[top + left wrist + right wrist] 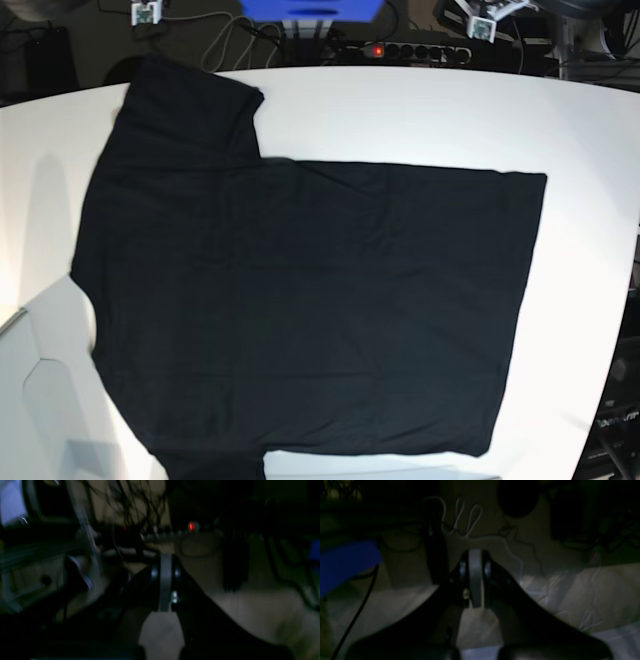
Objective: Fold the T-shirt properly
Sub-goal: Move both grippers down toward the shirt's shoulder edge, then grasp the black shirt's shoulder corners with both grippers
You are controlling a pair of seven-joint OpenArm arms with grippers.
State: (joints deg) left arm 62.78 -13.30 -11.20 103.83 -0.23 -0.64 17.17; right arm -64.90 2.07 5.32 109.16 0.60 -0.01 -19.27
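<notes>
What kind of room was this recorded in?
Likely a robotics lab or workshop: a power strip with a red light, loose cables on the floor, and a black T-shirt spread on a white table.

Seemingly open strip beside shirt [320,300]

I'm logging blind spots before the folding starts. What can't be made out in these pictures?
- T-shirt: lower sleeve's end, cut off by the base view's bottom edge.
- T-shirt's underside: hidden by its own top layer, base view.
- Dark objects behind the left jaws: too dim and blurred to name, left wrist view.
- Blue object: cut off by the right wrist view's left edge.
</notes>
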